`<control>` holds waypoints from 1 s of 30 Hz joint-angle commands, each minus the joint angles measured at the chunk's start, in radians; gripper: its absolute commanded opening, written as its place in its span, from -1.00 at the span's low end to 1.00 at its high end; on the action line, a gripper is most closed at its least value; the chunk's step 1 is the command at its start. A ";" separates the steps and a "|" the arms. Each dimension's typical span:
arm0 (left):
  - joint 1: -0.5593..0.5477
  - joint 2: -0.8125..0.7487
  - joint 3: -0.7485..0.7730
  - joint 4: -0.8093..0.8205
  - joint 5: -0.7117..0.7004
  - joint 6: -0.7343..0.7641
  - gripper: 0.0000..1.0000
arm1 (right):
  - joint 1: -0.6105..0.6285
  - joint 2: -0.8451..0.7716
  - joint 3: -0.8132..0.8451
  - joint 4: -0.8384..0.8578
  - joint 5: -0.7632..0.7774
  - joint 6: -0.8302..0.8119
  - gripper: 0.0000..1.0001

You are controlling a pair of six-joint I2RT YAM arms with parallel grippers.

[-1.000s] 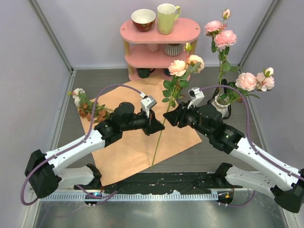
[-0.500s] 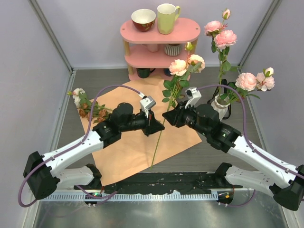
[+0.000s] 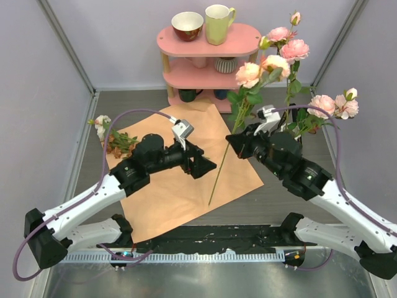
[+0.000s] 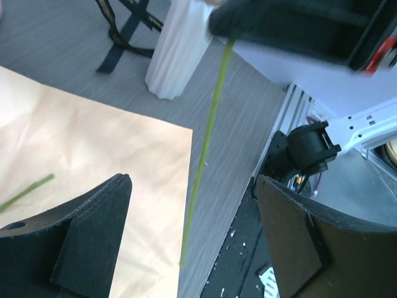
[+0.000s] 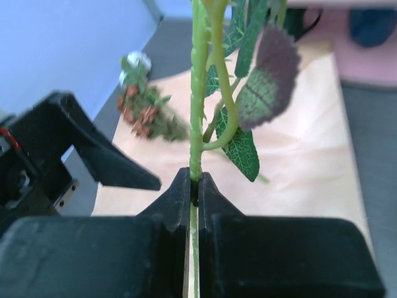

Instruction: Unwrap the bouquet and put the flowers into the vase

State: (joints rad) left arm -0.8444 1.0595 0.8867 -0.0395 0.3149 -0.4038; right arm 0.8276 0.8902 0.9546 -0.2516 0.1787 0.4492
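As viewed from above, one rose stem (image 3: 218, 177) is clamped by the right gripper (image 3: 232, 143) and slants over the tan paper (image 3: 167, 198); the left gripper (image 3: 200, 166) is spread wide beside it.

At the left wrist, the stem is seen untouched between parted fingers, with the vase (image 4: 173, 56) beyond.

At the right wrist, the stem is pinched tight.
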 commanded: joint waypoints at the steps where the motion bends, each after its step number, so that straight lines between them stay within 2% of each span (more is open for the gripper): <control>1: -0.004 -0.079 0.003 0.013 -0.082 0.023 0.74 | 0.001 -0.077 0.196 -0.064 0.221 -0.196 -0.99; 7: -0.004 -0.121 -0.028 0.004 -0.171 0.037 0.76 | 0.001 -0.135 0.346 -0.109 0.465 -0.355 -0.98; 12: -0.002 -0.141 -0.035 -0.016 -0.240 0.045 0.76 | 0.002 -0.221 0.389 -0.037 0.619 -0.475 -0.99; 21: -0.002 -0.144 -0.042 -0.016 -0.260 0.048 0.77 | 0.001 -0.333 0.374 0.113 0.745 -0.641 -0.98; 30: -0.002 -0.141 -0.037 -0.013 -0.257 0.049 0.77 | 0.002 -0.294 0.418 0.166 0.811 -0.808 -0.99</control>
State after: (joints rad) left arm -0.8444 0.9356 0.8425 -0.0731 0.0711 -0.3786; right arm 0.8276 0.5594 1.3315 -0.1532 0.9466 -0.2596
